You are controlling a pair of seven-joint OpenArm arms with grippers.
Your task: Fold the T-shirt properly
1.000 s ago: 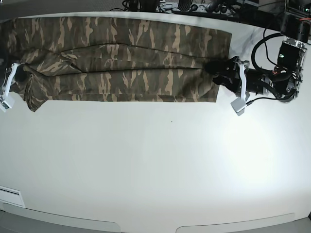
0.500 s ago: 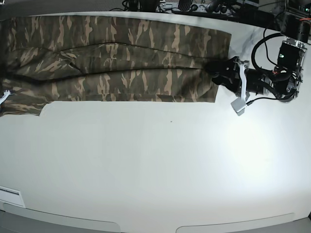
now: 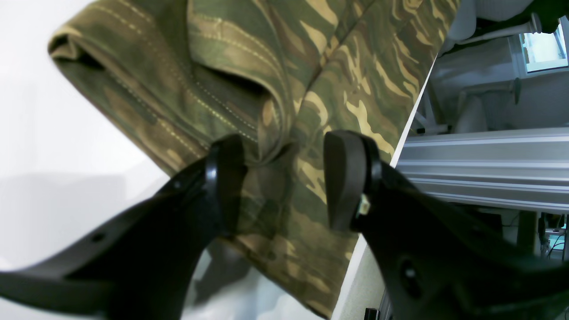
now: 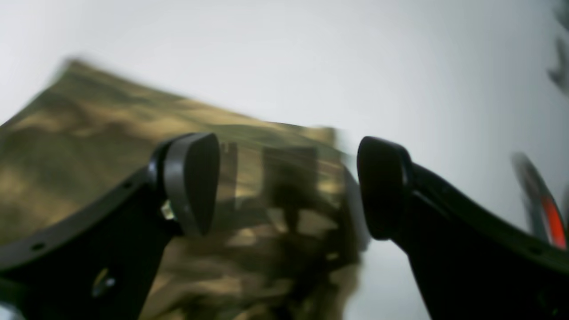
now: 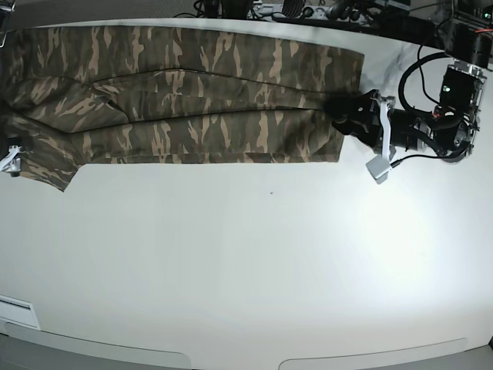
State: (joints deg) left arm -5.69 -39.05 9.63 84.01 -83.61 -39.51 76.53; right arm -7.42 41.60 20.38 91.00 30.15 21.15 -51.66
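Right gripper (image 4: 284, 186) has let go since a second ago: the bunched sleeve end at the base view's left has dropped flat, and the arm has backed almost out of that view. Its jaws now stand spread wide, nothing between them, and the cloth lies below and to one side; that wrist view is motion-blurred.

You're looking at the camouflage-print soft cloth T-shirt in olive, brown and tan (image 5: 185, 100), folded into a long band across the far side of the white table (image 5: 254, 262), its far edge close to the table's far edge.

Left gripper (image 3: 284, 182) sits at the band's other end. Jaws are spread with a stitched, doubled hem (image 3: 186, 89) between the pads; one pad touches the fold, the other stands clear of it. My read: straddling, not pinching.

Handling, as a judgement: light, limp, no stiffness, so it will sag and drag wherever it's unsupported. Layers can slide apart. Take it at the doubled hem corners, catching all layers, both ends lifted together. A single-layer grab would likely peel the fold open.
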